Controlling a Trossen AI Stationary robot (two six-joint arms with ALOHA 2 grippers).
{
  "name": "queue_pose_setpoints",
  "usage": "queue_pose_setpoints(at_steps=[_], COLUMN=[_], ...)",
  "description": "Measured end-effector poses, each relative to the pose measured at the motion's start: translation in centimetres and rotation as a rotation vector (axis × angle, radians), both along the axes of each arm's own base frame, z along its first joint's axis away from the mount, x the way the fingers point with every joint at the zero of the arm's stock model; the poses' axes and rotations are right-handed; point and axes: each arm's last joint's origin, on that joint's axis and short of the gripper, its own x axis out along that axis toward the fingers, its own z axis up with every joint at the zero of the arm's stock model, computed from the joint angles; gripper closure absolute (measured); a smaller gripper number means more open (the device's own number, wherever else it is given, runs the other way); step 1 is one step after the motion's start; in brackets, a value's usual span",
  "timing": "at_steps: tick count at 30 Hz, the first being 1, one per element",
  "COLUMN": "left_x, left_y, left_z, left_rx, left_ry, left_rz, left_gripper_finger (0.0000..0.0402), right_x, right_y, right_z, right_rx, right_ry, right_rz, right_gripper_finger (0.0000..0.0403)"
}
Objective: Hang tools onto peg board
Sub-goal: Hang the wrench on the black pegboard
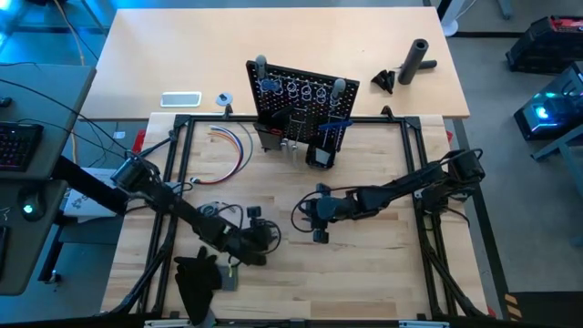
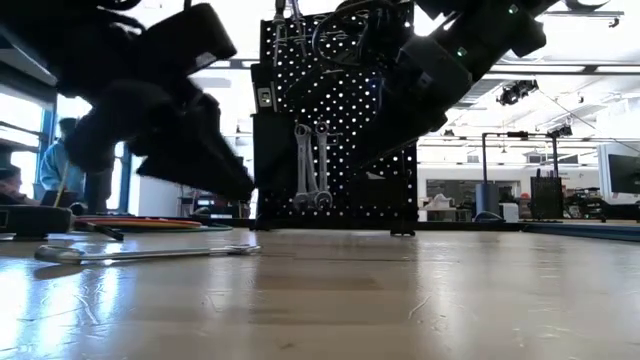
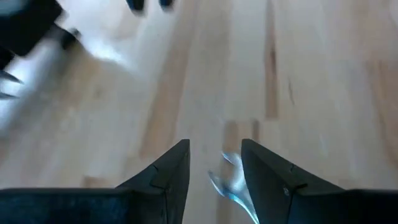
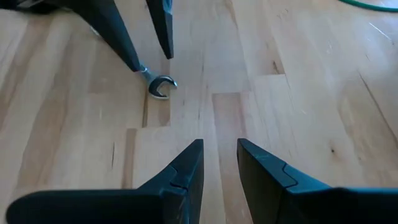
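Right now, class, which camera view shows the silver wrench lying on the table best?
The low view: the wrench lies full length on the table. The right wrist view shows only its open end; the left wrist view a blurred part; the high view hides it.

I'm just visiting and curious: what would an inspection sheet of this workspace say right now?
Surface: pale wooden table, bare in the middle.
Job's things: peg board upright, two wrenches hanging on it; another wrench lies flat on the table.
Clutter: coloured wires, black cloth, black cylinder.
Grippers: left gripper low over the lying wrench, fingers apart above it; right gripper empty, fingers apart, facing it.
Cables: black leads along both arms.
Surroundings: a person sits beyond the table.
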Motion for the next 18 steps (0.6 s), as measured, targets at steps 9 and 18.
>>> queue_pose_setpoints(at_steps=[9,18], left_x=[-2.3,-5.2], left_y=[-1.6,-3.9], left_z=[-0.5,1.4], left_rx=[-0.167,-0.218], left_ry=[0.135,0.106], left_rz=[-0.006,-0.017], left_gripper_finger=[0.0265,0.027], right_x=[-0.1,0.0], right_y=[0.8,0.8], right_z=[0.0,-0.1], right_rx=[-0.048,-0.068], right_ry=[0.001,-0.005], right_rz=[0.075,0.077], right_gripper_finger=[0.0311,0.0311])
